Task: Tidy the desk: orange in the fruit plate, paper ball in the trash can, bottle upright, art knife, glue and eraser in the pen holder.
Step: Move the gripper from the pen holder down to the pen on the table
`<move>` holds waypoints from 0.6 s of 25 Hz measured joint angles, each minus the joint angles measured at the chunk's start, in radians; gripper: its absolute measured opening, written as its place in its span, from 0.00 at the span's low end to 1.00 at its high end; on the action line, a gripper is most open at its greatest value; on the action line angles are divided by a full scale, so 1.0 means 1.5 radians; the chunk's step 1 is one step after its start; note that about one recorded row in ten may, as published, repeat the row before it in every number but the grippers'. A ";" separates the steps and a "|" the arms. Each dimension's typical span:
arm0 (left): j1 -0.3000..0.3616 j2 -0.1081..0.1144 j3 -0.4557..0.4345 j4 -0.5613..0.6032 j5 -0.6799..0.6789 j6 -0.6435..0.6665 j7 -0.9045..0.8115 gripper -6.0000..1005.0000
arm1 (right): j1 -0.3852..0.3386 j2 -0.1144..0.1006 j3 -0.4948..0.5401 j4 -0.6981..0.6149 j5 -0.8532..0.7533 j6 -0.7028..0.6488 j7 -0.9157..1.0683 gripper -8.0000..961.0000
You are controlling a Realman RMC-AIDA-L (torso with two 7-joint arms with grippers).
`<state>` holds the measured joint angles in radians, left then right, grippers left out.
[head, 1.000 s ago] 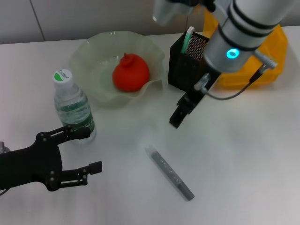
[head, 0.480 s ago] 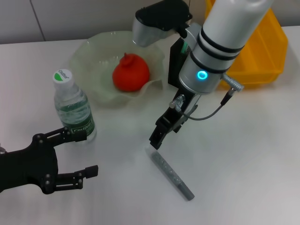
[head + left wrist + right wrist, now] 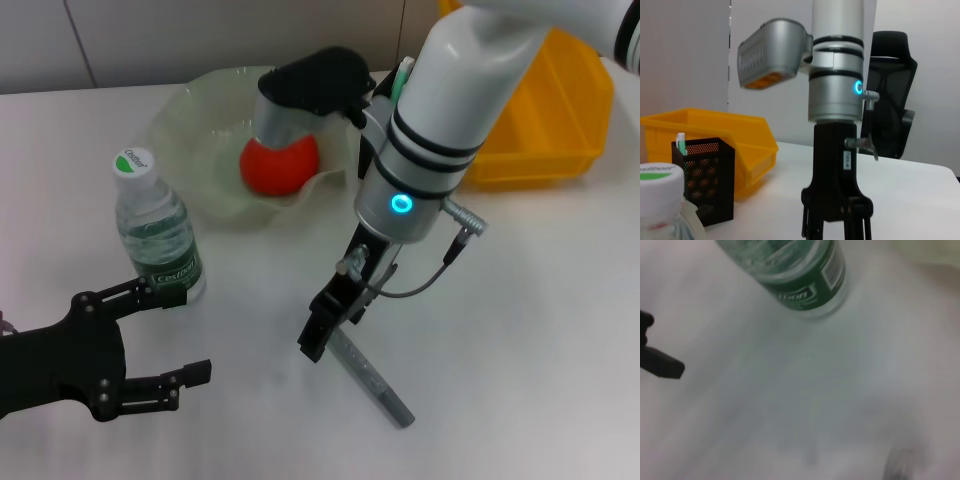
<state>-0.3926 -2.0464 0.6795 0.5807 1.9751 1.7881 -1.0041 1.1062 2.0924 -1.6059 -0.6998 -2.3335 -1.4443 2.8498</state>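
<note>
My right gripper (image 3: 322,330) hangs open just over the far end of the grey art knife (image 3: 368,378), which lies flat on the desk (image 3: 520,330). In the left wrist view the right gripper (image 3: 835,229) shows a gap between its fingers. The orange (image 3: 282,165) sits in the fruit plate (image 3: 190,110). The bottle (image 3: 155,225) stands upright, with my open left gripper (image 3: 172,335) just in front of it. The pen holder (image 3: 370,120), mostly hidden behind my right arm, holds a white and green stick (image 3: 403,75). The paper ball and eraser are out of view.
The yellow trash can (image 3: 560,110) stands at the back right, behind the pen holder (image 3: 710,175). The right wrist view looks down on the bottle's base (image 3: 805,285) and one left fingertip (image 3: 660,365). A black office chair (image 3: 890,90) stands beyond the desk.
My right arm swung from beside the pen holder forward and left, lowering its gripper to the art knife. The left gripper barely shifted.
</note>
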 joint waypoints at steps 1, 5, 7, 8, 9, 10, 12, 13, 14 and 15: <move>0.000 0.000 0.000 0.000 0.000 0.000 0.000 0.86 | 0.002 0.000 -0.010 0.007 0.003 0.005 0.004 0.77; 0.002 -0.001 0.000 -0.001 0.001 0.000 0.002 0.86 | 0.002 0.000 -0.047 0.019 0.022 0.023 0.016 0.77; 0.004 -0.002 0.000 -0.002 0.001 0.000 0.002 0.86 | 0.000 0.000 -0.058 0.021 0.034 0.029 0.016 0.77; 0.004 -0.002 0.000 -0.002 0.001 0.000 0.002 0.86 | 0.000 0.000 -0.062 0.022 0.037 0.032 0.016 0.77; 0.005 -0.003 0.000 -0.003 0.001 -0.002 0.003 0.86 | -0.001 0.000 -0.062 0.024 0.038 0.036 0.016 0.77; 0.006 -0.005 0.000 -0.003 0.001 -0.003 0.003 0.86 | -0.002 0.000 -0.063 0.025 0.038 0.039 0.017 0.77; 0.007 -0.006 0.000 -0.003 0.001 -0.004 0.003 0.86 | -0.005 0.000 -0.063 0.028 0.038 0.046 0.017 0.77; 0.007 -0.006 0.000 -0.003 0.001 -0.004 0.003 0.86 | -0.006 0.000 -0.063 0.030 0.038 0.049 0.017 0.77; 0.007 -0.007 0.000 -0.003 0.001 -0.004 0.003 0.86 | -0.006 0.000 -0.063 0.032 0.038 0.052 0.017 0.77; 0.008 -0.007 0.000 -0.003 0.001 -0.004 0.003 0.86 | -0.007 0.000 -0.065 0.034 0.038 0.054 0.017 0.76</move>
<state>-0.3810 -2.0567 0.6795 0.5766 1.9765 1.7816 -0.9989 1.0962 2.0924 -1.7026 -0.6484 -2.2761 -1.3627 2.8746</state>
